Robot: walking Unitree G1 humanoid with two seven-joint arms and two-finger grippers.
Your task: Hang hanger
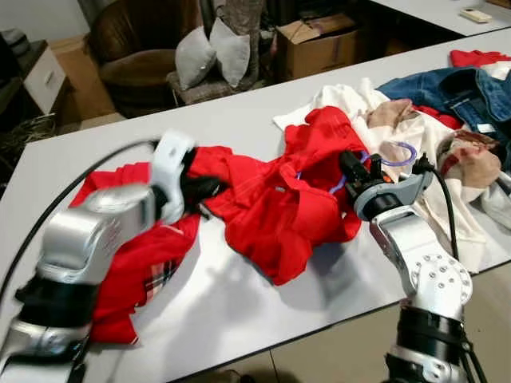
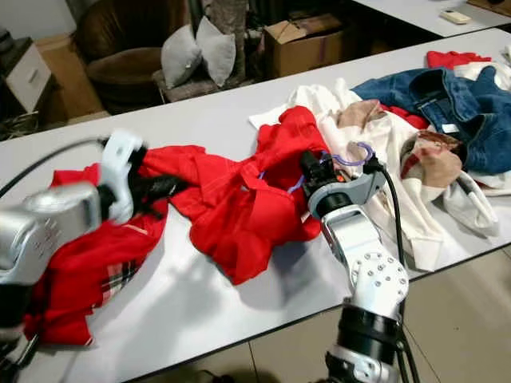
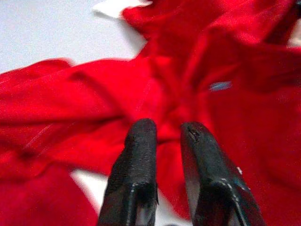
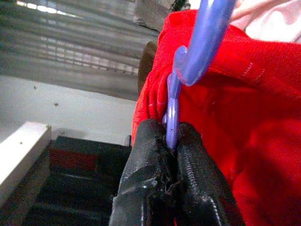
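A red shirt [image 1: 271, 199] lies crumpled across the middle of the white table [image 1: 239, 311]. A purple plastic hanger [image 1: 403, 152] sits partly inside it, with the hook sticking out over the white clothes on the right. My right gripper [image 1: 350, 166] is shut on the hanger's stem [image 4: 170, 108] at the shirt's collar. My left gripper [image 1: 209, 191] hovers at the shirt's left side. Its fingers [image 3: 141, 141] stand slightly apart over the red cloth with nothing between them. The left arm is blurred.
A second red garment with plaid lining [image 1: 136, 275] lies under my left arm. White clothes [image 1: 351, 100], a tan piece [image 1: 471, 155] and blue jeans [image 1: 455, 88] are piled at the right. Beyond the table are a cardboard box [image 1: 315, 44] and a chair with grey pillows [image 1: 211, 52].
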